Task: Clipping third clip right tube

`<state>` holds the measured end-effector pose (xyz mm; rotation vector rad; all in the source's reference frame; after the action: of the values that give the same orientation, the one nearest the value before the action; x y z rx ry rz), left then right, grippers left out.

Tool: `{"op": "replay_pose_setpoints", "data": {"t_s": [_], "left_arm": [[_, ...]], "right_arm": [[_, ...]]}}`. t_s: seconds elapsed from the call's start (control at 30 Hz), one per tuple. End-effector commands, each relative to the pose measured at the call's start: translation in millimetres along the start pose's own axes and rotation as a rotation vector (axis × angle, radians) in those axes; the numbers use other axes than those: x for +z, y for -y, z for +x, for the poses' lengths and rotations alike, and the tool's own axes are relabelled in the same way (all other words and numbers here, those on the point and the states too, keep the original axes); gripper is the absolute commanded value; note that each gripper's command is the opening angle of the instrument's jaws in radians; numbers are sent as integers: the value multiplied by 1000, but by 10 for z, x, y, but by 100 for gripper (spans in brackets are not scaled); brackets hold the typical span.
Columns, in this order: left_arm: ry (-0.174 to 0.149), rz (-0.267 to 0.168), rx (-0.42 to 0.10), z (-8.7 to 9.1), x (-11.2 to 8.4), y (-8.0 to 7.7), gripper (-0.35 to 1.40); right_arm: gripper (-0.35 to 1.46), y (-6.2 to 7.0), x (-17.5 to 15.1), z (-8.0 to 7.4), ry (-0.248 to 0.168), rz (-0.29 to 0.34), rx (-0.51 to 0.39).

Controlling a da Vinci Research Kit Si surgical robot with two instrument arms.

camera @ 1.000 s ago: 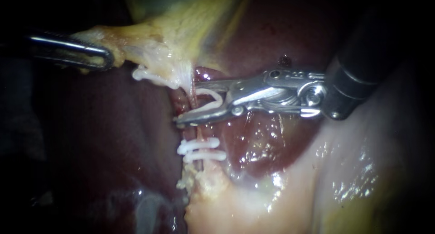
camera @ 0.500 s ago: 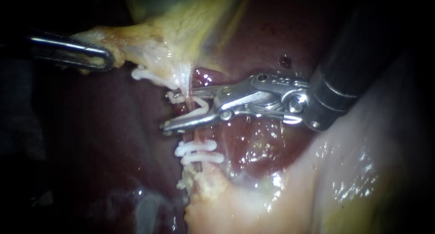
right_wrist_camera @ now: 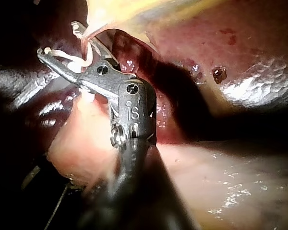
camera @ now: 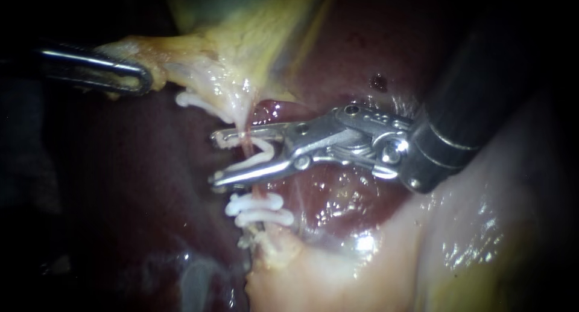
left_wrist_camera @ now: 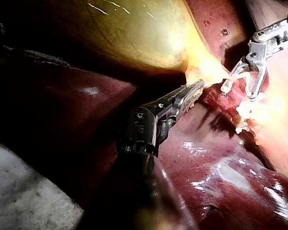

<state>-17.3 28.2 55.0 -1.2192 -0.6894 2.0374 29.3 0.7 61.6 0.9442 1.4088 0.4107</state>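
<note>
Left instrument pinches the gallbladder neck, holding it taut over the liver. Just right of that, the tube, thin, soft, wet and easily torn, runs down to two set clips. Right instrument, jaws spread and cradling a white clip, straddles its bare stretch: squeeze there squarely, no tugging.

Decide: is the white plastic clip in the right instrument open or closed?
Open: the white plastic clip has arms spread apart, thin pink tube between them.

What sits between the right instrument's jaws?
A white clip held by the right instrument, with the thin pink tube crossing inside it. The tube's stretch behind the lower jaw is hidden.
</note>
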Motion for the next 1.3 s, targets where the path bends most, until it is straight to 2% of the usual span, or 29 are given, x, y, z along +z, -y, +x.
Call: {"op": "replay_pose_setpoints", "data": {"t_s": [0.03, 0.3, 0.43, 0.57, 0.7, 0.87, 0.97, 1.3], "left_arm": [[0, 0, 0, 0, 0, 0, -35], [0, 0, 0, 0, 0, 0, -35], [0, 0, 0, 0, 0, 0, -35], [0, 0, 0, 0, 0, 1, -35], [0, 0, 0, 0, 0, 1, -35], [0, 0, 0, 0, 0, 1, -35], [0, 0, 0, 0, 0, 1, -35], [0, 0, 0, -1, 0, 3, -35]], "right_arm": [[45, 0, 0, 0, -1, 5, 3], [36, -8, -5, -2, -9, -19, 39], [22, -12, -12, -4, -14, -40, 39], [-5, -14, -17, -6, -18, -45, 45], [-35, -16, -21, -8, -5, -47, 70], [-35, -18, -23, -19, 52, -73, 75], [-35, -20, -23, -23, 53, -74, 72], [-35, -21, -25, -24, 53, -74, 72]]}}
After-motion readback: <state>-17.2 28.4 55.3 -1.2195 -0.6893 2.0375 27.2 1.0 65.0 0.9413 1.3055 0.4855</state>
